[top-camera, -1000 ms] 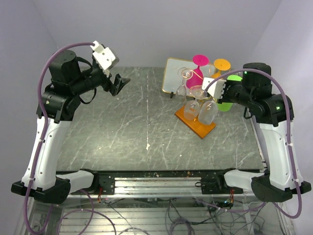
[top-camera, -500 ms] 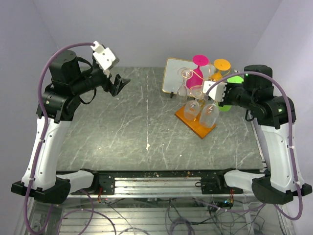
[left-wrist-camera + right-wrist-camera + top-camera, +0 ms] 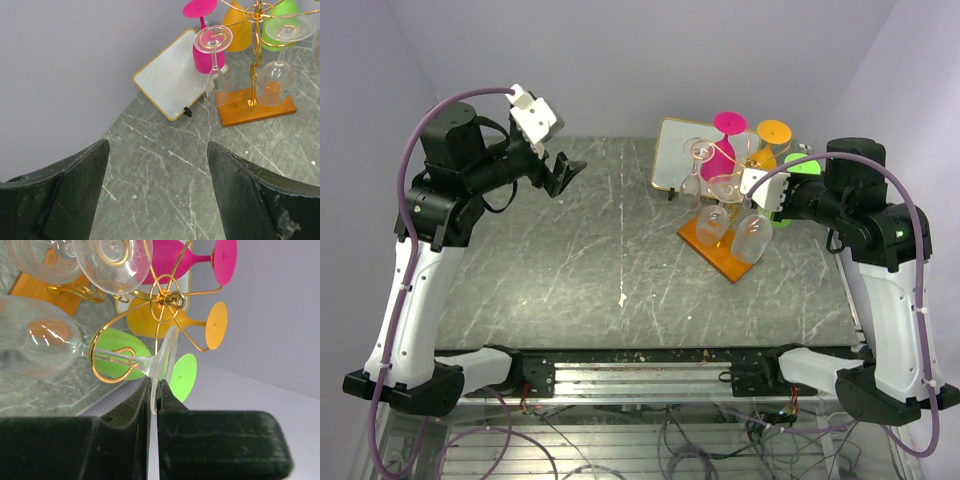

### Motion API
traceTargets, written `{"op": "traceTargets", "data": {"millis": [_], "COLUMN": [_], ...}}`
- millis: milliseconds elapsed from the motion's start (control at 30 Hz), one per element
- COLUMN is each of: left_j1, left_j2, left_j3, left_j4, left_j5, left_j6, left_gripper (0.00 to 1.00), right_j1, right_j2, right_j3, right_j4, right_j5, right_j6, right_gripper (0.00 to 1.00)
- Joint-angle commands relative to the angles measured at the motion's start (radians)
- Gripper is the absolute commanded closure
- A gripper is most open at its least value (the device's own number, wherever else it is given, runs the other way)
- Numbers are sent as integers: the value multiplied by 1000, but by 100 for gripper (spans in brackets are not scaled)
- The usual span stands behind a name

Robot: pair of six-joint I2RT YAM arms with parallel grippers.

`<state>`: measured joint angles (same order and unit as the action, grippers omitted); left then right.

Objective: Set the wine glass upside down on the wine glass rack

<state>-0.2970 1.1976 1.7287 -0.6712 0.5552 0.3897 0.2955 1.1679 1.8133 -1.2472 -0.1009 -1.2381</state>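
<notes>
While left end effector [image 3: 157,146] gapes wide, right end effector [image 3: 154,383] seemingly pinches the wine glass's [image 3: 37,337] foot edge.

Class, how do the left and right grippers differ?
The left gripper is open and empty; the right gripper is shut on the wine glass, at its foot. The left gripper hangs far from the wine glass rack; the right gripper is at it. Both have black fingers.

At the back of your grey marbled counter [image 3: 570,270] sits a gold-framed panel [image 3: 172,80]. Just right of it you have three coloured glasses, feet up: a pink glass [image 3: 206,52], an orange glass [image 3: 216,325], then a green glass [image 3: 182,377] farthest right.
</notes>
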Motion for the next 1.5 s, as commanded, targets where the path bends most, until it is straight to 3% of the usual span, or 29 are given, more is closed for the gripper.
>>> {"op": "traceTargets", "data": {"millis": [0,967,1467], "left_j1": [6,7,7], "left_j2": [-1,-12,-7], "left_j3": [2,-8,-12], "left_j4": [8,-9,-5], "left_j5": [32,38,40], "left_j6": [11,33,33], "left_gripper": [10,10,10], "right_j1": [-12,-42,-42], "right_j2": [-29,-48,-50], "right_j3": [-12,-135,-160], "right_j4": [18,81,83], "right_j5": [-1,63,58], "right_j6": [12,48,58], "right_gripper": [100,100,89]}}
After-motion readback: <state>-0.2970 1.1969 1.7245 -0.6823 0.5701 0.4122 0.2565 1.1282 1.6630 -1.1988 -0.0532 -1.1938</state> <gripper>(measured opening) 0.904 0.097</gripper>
